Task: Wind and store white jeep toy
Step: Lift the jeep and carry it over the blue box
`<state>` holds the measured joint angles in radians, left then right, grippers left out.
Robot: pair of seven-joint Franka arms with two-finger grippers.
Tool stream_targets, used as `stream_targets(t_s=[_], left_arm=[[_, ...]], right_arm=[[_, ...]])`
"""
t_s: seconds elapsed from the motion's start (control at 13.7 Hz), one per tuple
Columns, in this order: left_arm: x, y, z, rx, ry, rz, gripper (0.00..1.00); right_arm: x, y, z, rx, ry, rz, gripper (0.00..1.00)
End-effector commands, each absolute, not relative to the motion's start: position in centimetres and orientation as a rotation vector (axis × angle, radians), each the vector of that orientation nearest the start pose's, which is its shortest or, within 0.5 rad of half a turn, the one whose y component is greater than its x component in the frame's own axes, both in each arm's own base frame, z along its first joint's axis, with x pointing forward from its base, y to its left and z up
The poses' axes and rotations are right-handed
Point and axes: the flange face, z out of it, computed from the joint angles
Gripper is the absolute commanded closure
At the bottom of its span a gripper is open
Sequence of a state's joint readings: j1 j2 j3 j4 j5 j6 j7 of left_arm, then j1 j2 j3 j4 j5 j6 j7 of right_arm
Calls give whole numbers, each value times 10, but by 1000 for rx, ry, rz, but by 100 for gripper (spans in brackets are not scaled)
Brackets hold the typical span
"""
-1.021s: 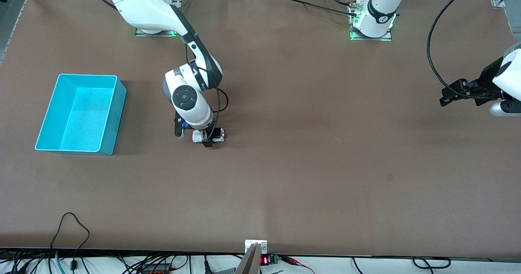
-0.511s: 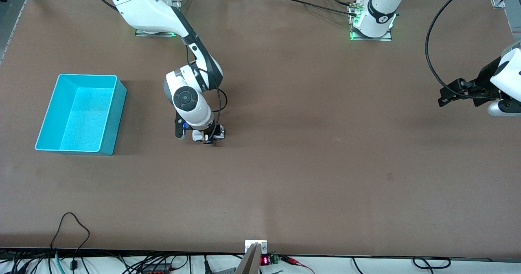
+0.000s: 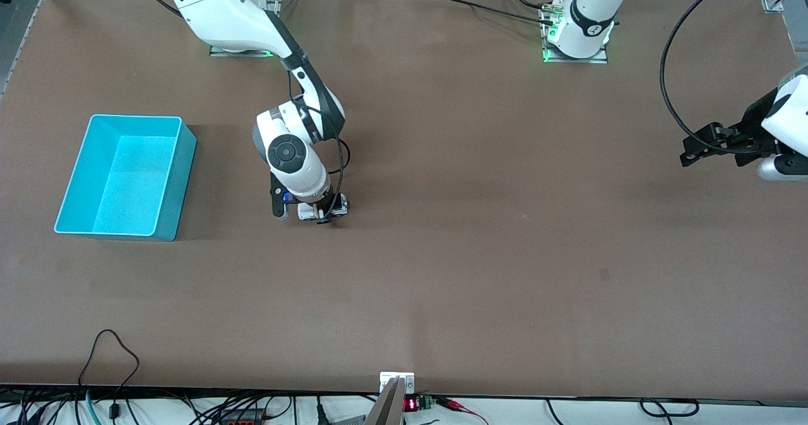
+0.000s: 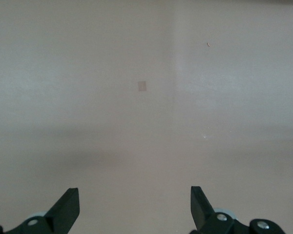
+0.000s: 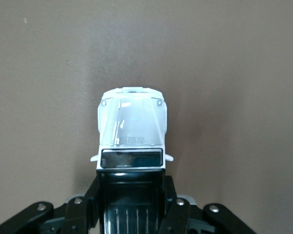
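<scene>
The white jeep toy, white hood and black roof, sits down at the tabletop with my right gripper shut on its black rear section, one finger on each side. In the front view the jeep peeks out beside the right gripper, between the turquoise bin and the table's middle; the wrist hides most of it. My left gripper hangs open over the left arm's end of the table. In its own wrist view the left gripper has only bare table between its fingers.
A turquoise bin stands with nothing in it toward the right arm's end of the table, about level with the jeep. Cables and a small display run along the table edge nearest the front camera.
The right gripper's fingers have come together on the jeep's rear section. The left arm has barely shifted.
</scene>
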<state>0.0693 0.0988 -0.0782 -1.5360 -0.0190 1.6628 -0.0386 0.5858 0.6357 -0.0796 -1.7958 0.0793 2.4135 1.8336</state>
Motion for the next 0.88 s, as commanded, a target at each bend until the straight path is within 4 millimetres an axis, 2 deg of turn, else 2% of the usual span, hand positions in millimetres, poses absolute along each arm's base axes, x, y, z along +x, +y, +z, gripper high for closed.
stream_targets(t_s=[0.0, 0.22, 0.51, 0.8], left_arm=[[589, -5, 597, -3168, -49, -58, 0], [589, -4, 597, -3168, -52, -58, 0], [589, -4, 598, -3168, -52, -53, 0], [591, -5, 596, -3168, -49, -55, 0]], right_arm=[[582, 296, 224, -2534, 1907, 52, 96], [593, 263, 257, -2623, 1796, 81, 96], [602, 204, 324, -2734, 1618, 136, 95], [595, 107, 384, -2866, 1378, 283, 95]])
